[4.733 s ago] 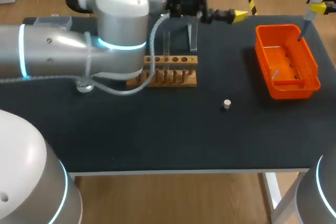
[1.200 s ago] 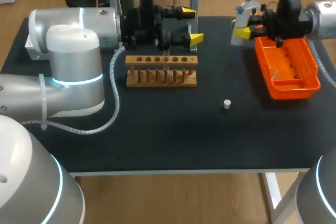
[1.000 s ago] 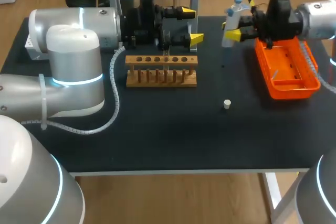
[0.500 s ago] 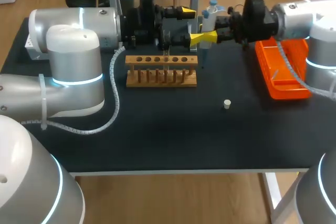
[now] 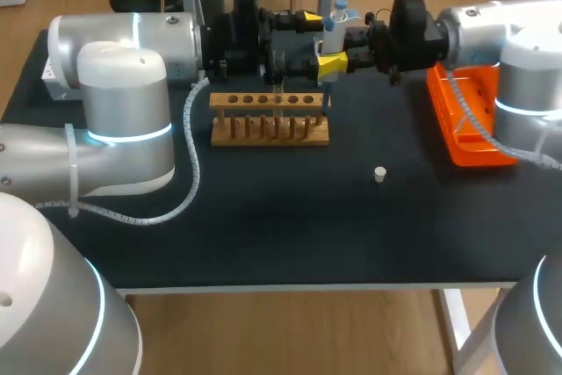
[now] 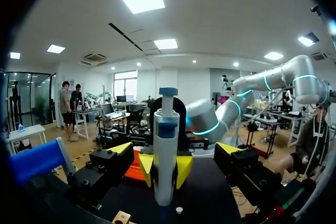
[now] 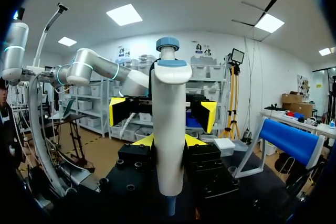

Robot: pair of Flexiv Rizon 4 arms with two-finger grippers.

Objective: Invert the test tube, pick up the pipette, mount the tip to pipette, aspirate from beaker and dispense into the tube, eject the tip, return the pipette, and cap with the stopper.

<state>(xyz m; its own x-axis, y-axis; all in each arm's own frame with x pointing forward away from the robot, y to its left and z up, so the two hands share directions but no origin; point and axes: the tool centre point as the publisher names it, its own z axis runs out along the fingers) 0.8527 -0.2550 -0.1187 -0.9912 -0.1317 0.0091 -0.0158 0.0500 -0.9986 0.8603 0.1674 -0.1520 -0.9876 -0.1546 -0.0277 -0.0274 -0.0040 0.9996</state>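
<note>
**Head view:** the right hand [image 5: 336, 48] pinches the upright pipette [image 5: 335, 22] at mid-barrel, near the right end of the rack [image 5: 270, 120]. The pipette looks like rigid, light, smooth plastic and would probably slip if tilted. The test tube [image 5: 278, 72], thin glass and probably brittle, stands in the rack. Open desk [image 5: 263, 226] lies in front.

**Left wrist view:** the left hand [image 6: 173, 150] is spread, with the pipette just ahead.

**Right wrist view:** the barrel sits squarely between the fingers, and the two hands leave little room between them.

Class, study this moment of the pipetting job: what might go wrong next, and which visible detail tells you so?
1. The pipette, gripped by the right pincer, hangs just ahead of the left pincer's open fingers; a sideways drift may knock them together.
2. The wooden rack appears to sit close beneath the pipette; lowering it off-line might hit the wood.
</note>
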